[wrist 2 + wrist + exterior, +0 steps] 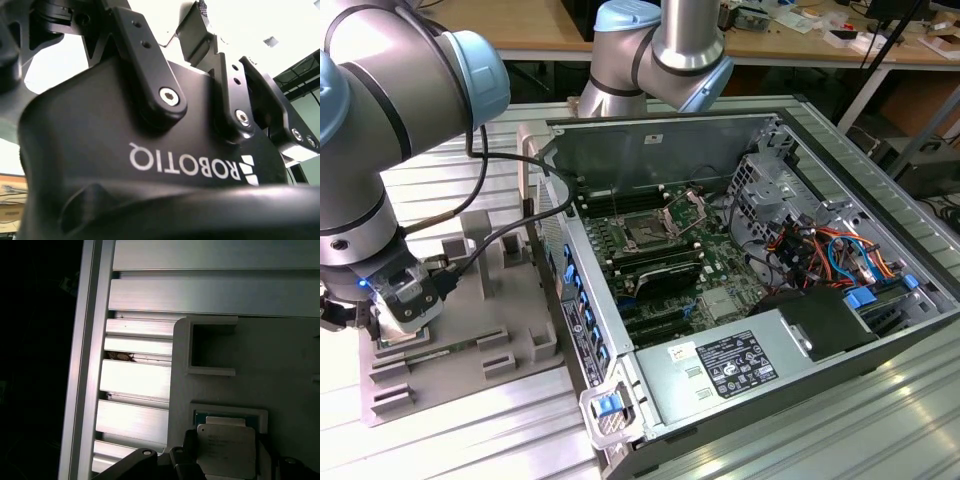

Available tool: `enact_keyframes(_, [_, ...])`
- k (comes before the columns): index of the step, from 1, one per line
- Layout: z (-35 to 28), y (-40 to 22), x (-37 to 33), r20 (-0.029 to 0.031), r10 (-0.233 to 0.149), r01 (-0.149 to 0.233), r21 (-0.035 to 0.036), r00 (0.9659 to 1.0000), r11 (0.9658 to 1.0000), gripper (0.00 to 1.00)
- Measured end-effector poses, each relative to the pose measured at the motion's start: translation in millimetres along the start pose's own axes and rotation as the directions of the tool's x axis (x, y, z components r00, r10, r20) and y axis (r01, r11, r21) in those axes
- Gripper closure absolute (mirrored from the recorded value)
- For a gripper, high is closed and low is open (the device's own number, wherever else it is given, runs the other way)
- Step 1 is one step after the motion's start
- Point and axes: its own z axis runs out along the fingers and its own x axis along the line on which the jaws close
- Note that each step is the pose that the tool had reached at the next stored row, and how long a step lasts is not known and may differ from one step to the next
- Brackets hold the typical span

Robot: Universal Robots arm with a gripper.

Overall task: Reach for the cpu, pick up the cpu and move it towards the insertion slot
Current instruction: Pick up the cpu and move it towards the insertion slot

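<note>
The cpu [227, 445], a small square chip with a silver top and a green edge, lies in a recess of the grey tray [280, 365]. My gripper [227, 456] is down over it, with a dark finger [189, 452] on each side, part open and not closed on the cpu. In the exterior view the gripper [398, 322] sits low on the tray [470, 330] at the exterior view's left. The insertion slot [646, 236], a dark square socket with a raised steel bracket, lies in the open computer case well to the right. The second wrist view shows the gripper's black housing [150, 150].
The open computer case [740, 260] holds a green board, long black memory slots [665, 275], a drive cage, coloured cables and a labelled grey power-supply box [730, 365]. Its raised wall [570, 300] stands between tray and socket. Ribbed aluminium table [135, 380] surrounds the tray.
</note>
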Motion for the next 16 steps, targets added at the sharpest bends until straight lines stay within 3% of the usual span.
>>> enact_keyframes(11, [0.2,0.0,0.0,0.0002,0.0,0.0,-0.0001,1.0,1.0,0.45])
enact_keyframes(13, [-7.0,0.3,0.0,0.0001,0.0,0.0,-0.0001,1.0,1.0,0.45])
enact_keyframes(16, [-8.9,0.4,0.0,0.0002,0.0,0.0,-0.0001,1.0,1.0,0.45])
